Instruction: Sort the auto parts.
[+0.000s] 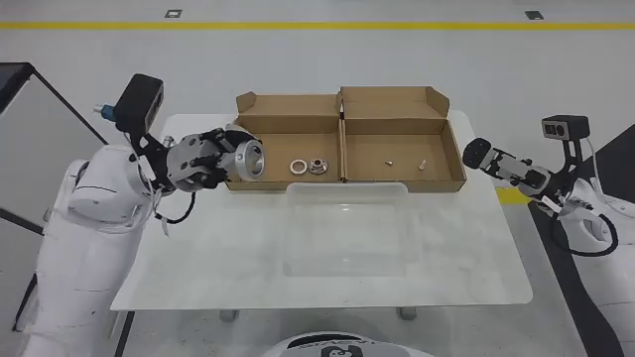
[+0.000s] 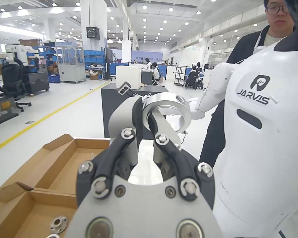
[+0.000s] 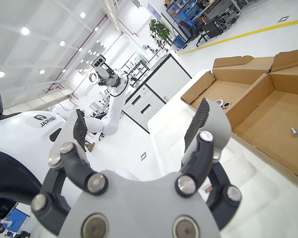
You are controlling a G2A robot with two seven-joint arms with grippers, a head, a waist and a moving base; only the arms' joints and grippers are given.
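1. The white rectangular bench point(image 1: 456, 258) carried everything.
2. A brown cardboard box with two compartments point(image 1: 342, 149) sat at the bench's 12 o'clock edge.
3. A clear plastic tray point(image 1: 347, 186) lay just at the box's 6 o'clock.
4. The left gripper point(image 2: 145, 118) hung at the box's 9 o'clock, raised off the bench. It was clamped on the wall of a silver machined metal ring with a threaded side hole point(image 2: 173, 100), one finger through the bore and one outside.
5. The right gripper point(image 3: 141, 115) waited at the box's 3 o'clock, spread wide and holding nothing.
6. The ring looked stiff, smooth and weighty for its size. It was probably slippery rather than fragile, so pinching its wall seemed the sound hold.
7. In the left compartment lay a small white ring point(image 1: 298, 167) and, just beside it, a small flanged metal hub point(image 1: 317, 167).
8. The right compartment held two small metal bolts point(image 1: 389, 164), lying apart.
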